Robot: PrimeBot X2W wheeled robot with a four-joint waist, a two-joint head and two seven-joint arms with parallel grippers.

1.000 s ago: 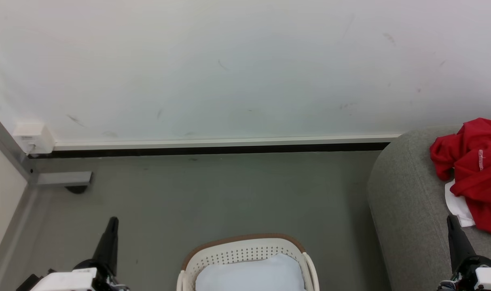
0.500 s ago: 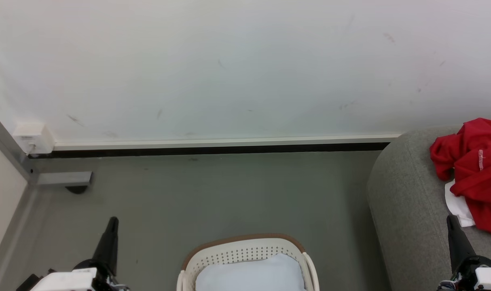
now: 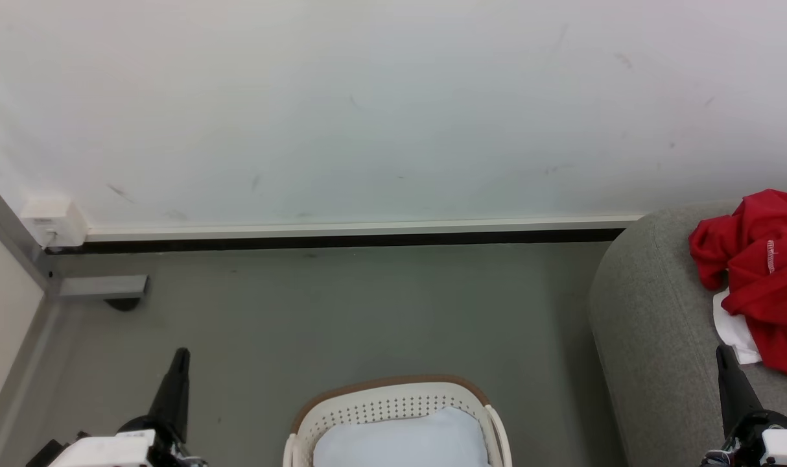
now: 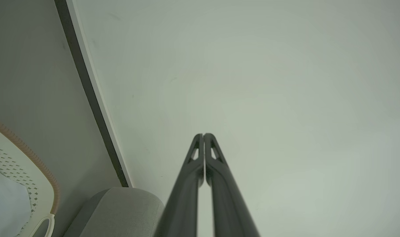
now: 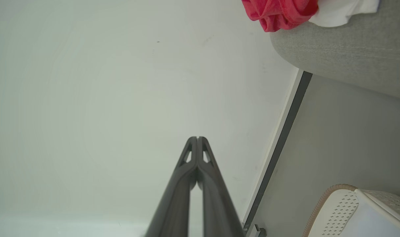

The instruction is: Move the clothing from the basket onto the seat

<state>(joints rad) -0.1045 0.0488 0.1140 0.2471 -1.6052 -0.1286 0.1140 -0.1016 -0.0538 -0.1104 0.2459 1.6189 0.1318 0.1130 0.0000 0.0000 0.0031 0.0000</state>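
Black and long-fingered, the left pincer (image 3: 181, 355) is seen above the grey floor (image 3: 341, 305), its two fingers pressed together on nothing. Just to its right, the round cream-white perforated plastic basket (image 3: 393, 383) with a brown rim band is set on the floor. Only a pale, smooth bluish-white bundle (image 3: 400, 441) can be made out inside it, and no red fabric. Further right, the crumpled red jersey clothing (image 3: 766, 272) with a white panel is laid on the large light-grey woven seat (image 3: 653, 311), near its rounded left edge. The right pincer (image 3: 723, 353) is held over the seat's near part, likewise closed and empty. Nothing has been shifted over the last second, and both arms are kept idle. The transfer is judged done or nearly so, unless more clothing is hidden lower in the basket.
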